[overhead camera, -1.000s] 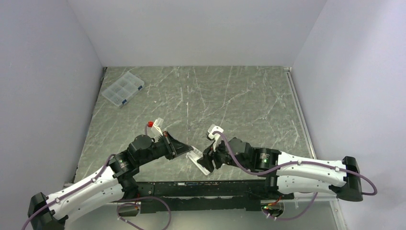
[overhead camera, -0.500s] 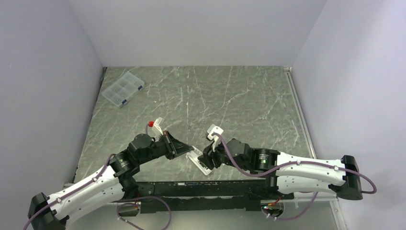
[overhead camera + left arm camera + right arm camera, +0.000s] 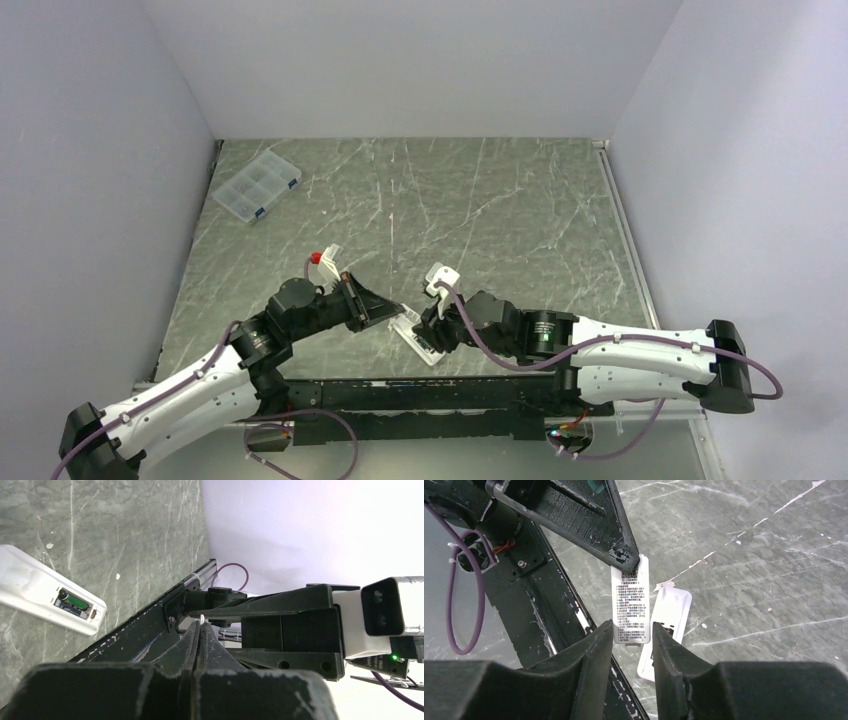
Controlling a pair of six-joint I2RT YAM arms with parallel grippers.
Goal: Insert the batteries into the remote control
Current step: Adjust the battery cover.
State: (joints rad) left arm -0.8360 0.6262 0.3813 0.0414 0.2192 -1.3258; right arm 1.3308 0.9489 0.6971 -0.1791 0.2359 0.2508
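The remote control [image 3: 671, 609] lay back-up on the surface [image 3: 480, 200] near its near edge, between the two arms, with one greenish battery [image 3: 75, 601] seated in its open recess. The left pincer [image 3: 201, 627] was shut on the far end of a thin white cover [image 3: 630, 595] held above the remote. The right pincer [image 3: 631, 630] stood narrow around the cover's near end; whether it gripped I could not tell. A clear box [image 3: 257, 186] sat far left.
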